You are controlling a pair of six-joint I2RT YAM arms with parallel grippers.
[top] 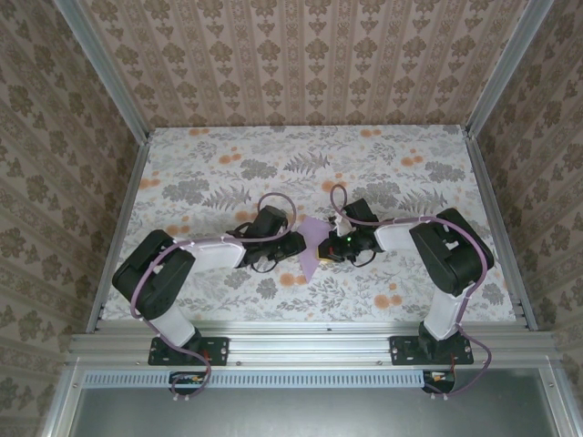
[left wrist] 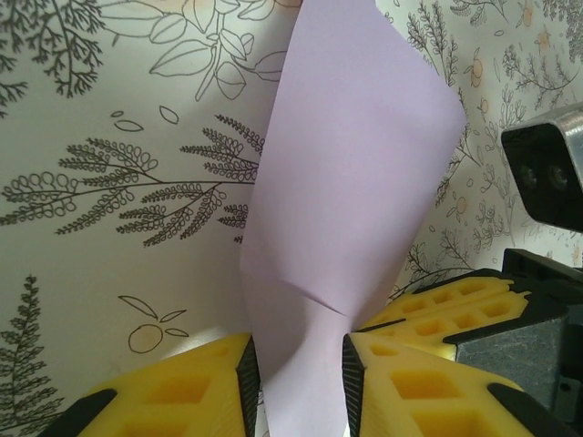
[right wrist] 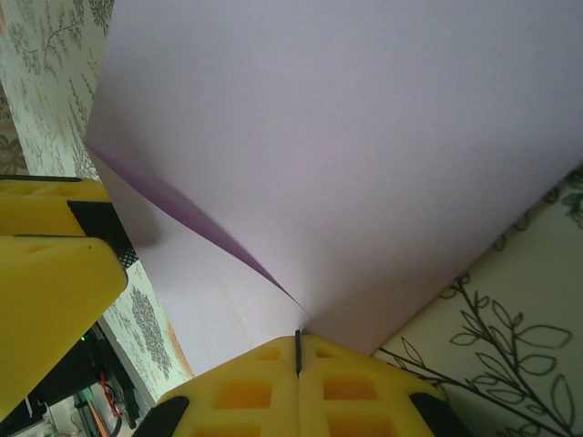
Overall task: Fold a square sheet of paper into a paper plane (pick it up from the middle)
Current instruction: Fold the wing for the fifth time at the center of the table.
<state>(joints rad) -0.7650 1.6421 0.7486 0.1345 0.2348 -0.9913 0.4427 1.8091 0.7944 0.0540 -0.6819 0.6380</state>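
Looking down, top view: the square sheet of paper (top: 315,242) is off the worktop (top: 228,164), standing up between the two arms near the middle.
Top view, grippers: the left gripper (top: 295,246) and the right gripper (top: 333,248) meet at the sheet from opposite sides; their jaws are too small here to read.
Top view, shape: a small lavender flap with a pointed lower end, not a slim dart.
Left wrist view, sheet: the square sheet of paper (left wrist: 355,182) rises in a bowed, twisted curl, with one short crease low down.
Left wrist view, left gripper: the left gripper (left wrist: 301,369) has its yellow fingers (left wrist: 196,387) apart, one on each side of the sheet's narrow lower part; no firm pinch shows.
Left wrist view, neighbour: the other arm's yellow fingers (left wrist: 446,305) sit just beside, to the right.
Right wrist view, right gripper: the right gripper (right wrist: 297,350) has its jaws together, clamped on the sheet's lower edge.
Right wrist view, sheet: the square sheet of paper (right wrist: 346,137) shows one fold line (right wrist: 209,237) running down to the clamp.
Progress, judged: pickup is done and a first fold seems begun.
Left to do, judged: nearly all the folding; no paper plane exists yet.
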